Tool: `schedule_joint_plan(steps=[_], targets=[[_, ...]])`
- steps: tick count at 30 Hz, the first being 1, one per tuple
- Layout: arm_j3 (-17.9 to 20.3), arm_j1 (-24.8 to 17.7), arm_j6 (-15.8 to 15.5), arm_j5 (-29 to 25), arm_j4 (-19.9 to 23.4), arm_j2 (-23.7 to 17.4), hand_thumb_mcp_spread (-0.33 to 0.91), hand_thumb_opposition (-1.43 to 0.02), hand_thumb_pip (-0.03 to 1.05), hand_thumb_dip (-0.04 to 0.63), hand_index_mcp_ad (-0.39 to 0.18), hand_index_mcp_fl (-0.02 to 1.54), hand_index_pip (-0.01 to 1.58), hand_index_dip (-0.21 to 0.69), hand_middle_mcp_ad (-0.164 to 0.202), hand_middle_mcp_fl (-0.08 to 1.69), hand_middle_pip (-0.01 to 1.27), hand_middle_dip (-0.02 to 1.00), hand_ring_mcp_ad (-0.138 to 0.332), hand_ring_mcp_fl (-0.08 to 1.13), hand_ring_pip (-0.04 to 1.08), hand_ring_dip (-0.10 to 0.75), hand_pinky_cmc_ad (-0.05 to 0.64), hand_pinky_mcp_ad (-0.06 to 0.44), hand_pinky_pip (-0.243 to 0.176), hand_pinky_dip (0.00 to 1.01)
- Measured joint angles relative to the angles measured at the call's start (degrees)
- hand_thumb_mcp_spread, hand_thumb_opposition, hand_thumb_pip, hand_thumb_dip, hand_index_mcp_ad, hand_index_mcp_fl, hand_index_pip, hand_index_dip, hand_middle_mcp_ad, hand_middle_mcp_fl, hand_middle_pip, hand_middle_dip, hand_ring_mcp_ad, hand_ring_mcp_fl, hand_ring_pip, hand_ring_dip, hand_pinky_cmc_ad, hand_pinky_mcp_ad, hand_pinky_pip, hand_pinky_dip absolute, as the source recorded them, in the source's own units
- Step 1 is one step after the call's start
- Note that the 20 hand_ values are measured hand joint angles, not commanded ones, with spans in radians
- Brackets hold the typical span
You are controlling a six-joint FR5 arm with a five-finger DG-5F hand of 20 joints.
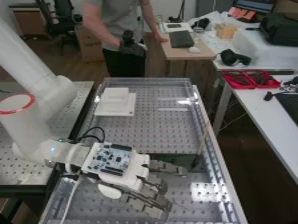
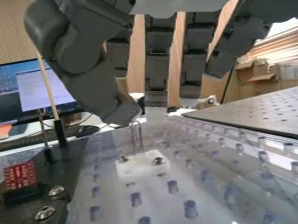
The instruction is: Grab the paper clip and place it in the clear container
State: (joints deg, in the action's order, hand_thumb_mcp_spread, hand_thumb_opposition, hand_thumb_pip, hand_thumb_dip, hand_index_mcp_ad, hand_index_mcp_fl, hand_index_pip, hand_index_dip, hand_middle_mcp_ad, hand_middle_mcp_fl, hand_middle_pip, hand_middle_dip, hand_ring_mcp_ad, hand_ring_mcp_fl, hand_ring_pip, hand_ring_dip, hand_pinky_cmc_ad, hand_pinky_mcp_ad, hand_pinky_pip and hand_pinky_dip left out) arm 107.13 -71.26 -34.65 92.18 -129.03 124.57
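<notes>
The hand (image 1: 154,192) is over the near part of the perforated bench, its fingers extended and slightly spread. In the wrist view the hand (image 2: 157,60) has straight fingers, with the thumb angled across beside them. A thin wire paper clip (image 2: 137,137) stands upright just below the thumb's tip, its lower end at a small white block (image 2: 144,165) with two screws. Whether the thumb's tip touches the clip is hard to tell. A clear, glossy see-through surface (image 1: 143,135) covers the bench between raised edges; whether it is part of the clear container is unclear.
A white stepped block (image 1: 115,102) sits farther up the bench. A thin upright rod (image 1: 202,142) stands near its right edge. Beyond are red trays (image 1: 250,80) on a side table and a person at the far end. The wrist view has a red part (image 2: 20,175) on a dark base.
</notes>
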Motion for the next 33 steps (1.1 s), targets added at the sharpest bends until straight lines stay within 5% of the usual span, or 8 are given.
schedule_joint_plan(steps=[19,33], targets=[[0.8,-0.4,0.2,0.3,1.1,-0.2,0.56,-0.81,0.87,0.335,-0.188,0.01,0.62,-0.195,0.003,0.15,1.09,0.72,0.099,0.18,0.72,0.382,0.429,0.147,0.037,0.25],[2.0,-0.2,-8.4,4.4,1.5,-0.7,0.56,-0.85,0.88,0.335,-0.188,0.01,0.62,-0.195,0.002,0.07,1.14,0.72,0.093,0.06,0.8,0.386,0.443,0.15,0.017,0.29]])
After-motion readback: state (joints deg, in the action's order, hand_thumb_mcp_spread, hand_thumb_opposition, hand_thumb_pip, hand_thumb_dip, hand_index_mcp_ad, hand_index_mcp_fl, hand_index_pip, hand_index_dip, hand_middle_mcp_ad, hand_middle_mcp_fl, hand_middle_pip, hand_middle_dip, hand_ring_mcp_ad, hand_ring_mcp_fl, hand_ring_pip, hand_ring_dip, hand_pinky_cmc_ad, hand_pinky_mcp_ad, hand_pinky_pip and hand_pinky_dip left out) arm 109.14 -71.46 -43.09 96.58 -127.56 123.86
